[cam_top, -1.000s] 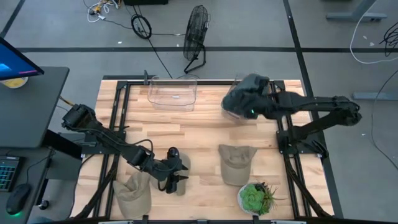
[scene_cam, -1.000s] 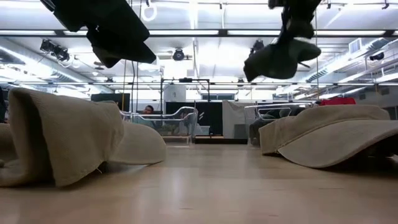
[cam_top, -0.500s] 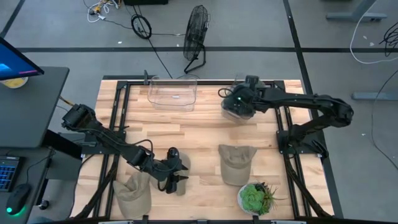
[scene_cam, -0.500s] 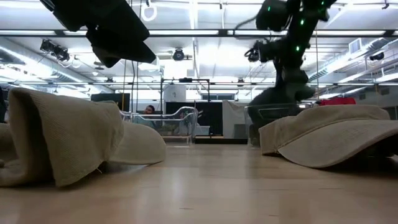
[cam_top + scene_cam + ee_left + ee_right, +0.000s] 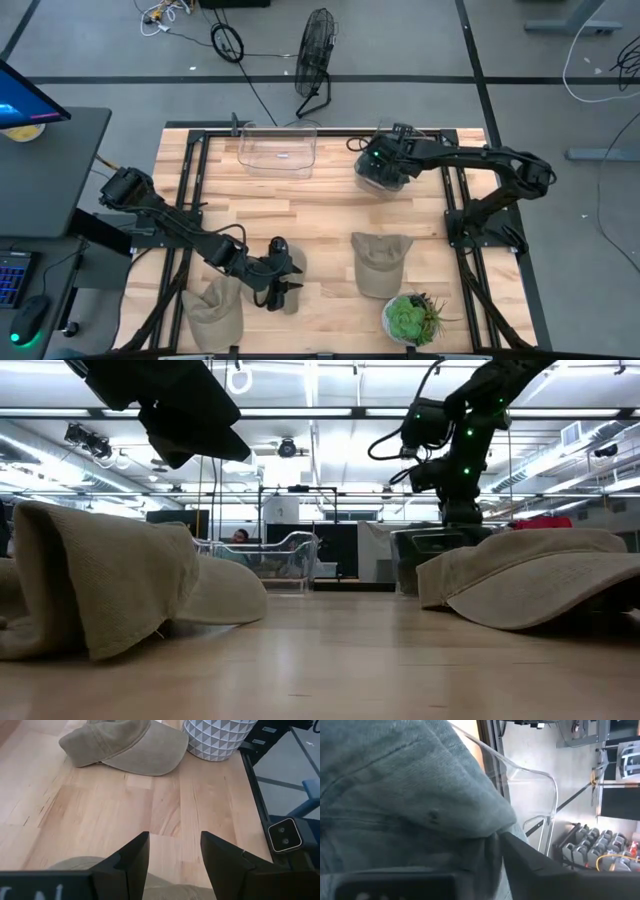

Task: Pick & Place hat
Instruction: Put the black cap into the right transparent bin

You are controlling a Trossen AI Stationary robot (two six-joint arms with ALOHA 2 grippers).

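Note:
A dark grey hat (image 5: 381,178) sits inside the clear bin (image 5: 364,186) at the table's far edge, under my right gripper (image 5: 386,158). In the right wrist view its grey cloth (image 5: 405,795) fills the picture, with the bin's clear wall (image 5: 540,785) beyond. My right gripper (image 5: 487,852) is opening to let go of this hat. My left gripper (image 5: 175,837) hangs open near the table's near edge, above a tan hat (image 5: 214,312) and touching nothing. A second tan hat (image 5: 379,262) lies flat on the wood, brim toward the near edge. My right gripper comes at the dark hat from above, pointing down into the bin. Bunched cloth (image 5: 492,837) lies against the one finger (image 5: 545,875) that shows; the cloth hides the other finger. Which part of the hat it has cannot be told. The hat is down inside the bin.
A second clear bin (image 5: 278,150) stands left of the first at the far edge. A potted plant (image 5: 410,318) in a white patterned pot (image 5: 220,737) stands at the near edge beside the middle tan hat (image 5: 125,747). Bare wood lies between the bins and the hats.
My right gripper has come down and a little toward the table's left, carrying the dark hat from high above the clear bin into it. The hat hung clear before and now sits within the bin's walls. The left arm kept still.

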